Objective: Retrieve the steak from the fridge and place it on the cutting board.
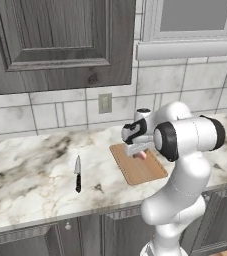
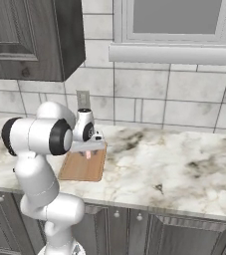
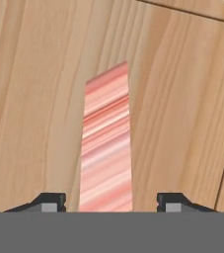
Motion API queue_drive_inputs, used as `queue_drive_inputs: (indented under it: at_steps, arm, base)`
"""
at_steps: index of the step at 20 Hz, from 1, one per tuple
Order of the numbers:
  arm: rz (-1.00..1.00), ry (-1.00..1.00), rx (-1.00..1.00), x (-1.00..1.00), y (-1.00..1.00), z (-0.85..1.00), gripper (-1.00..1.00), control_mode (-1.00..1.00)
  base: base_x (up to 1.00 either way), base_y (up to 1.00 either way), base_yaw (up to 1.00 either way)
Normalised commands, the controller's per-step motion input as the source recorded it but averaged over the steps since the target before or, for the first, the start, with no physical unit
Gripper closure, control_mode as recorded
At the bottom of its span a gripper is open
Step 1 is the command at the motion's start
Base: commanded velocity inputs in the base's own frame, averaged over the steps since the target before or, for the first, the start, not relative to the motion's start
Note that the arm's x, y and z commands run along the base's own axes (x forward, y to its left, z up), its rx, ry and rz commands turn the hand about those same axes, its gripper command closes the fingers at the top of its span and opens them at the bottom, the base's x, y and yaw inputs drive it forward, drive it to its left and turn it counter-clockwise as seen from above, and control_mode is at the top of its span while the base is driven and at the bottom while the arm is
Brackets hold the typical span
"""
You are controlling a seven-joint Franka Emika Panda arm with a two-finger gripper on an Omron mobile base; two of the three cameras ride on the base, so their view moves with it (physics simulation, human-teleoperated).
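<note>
Over cutting board (image 3: 182, 99) — fingers (image 3: 49, 201) wide beside steak (image 3: 106, 148)

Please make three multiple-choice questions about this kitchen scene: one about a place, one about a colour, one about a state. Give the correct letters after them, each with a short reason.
1. Where does the knife lie?
A. on the counter, left of the cutting board
B. on the board
C. in a drawer

2. What colour is the knife's handle?
A. white
B. black
C. red

3. How does the gripper stand to the steak?
A. far to the side, above bare counter
B. fingers apart with the steak between them, above the board
C. closed with nothing between the fingers

Answers:
1 A: left base view shows it on the marble, apart from the board.
2 B: the handle is dark, the blade pale.
3 B: hand view shows gaps on both sides of the steak.
</note>
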Motion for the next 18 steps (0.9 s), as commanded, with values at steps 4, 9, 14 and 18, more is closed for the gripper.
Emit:
queue_drive_inputs:
  at_steps: [4,9,14,18]
  arm:
    - [0.0,0.0,0.0,-0.24,0.0,0.58,-1.0,-1.0]
    - [0.0,0.0,0.0,-0.49,0.0,0.75,-1.0,-1.0]
    - [-0.03,0.0,0.0,-0.69,-0.01,0.6,-1.0,-1.0]
    - [-0.09,0.0,0.0,-0.83,-0.03,0.52,-1.0,-1.0]
  base:
    - [0.0,0.0,0.0]
    - [0.0,0.0,0.0]
    - [0.0,0.0,0.0]
    - [0.0,0.0,0.0]
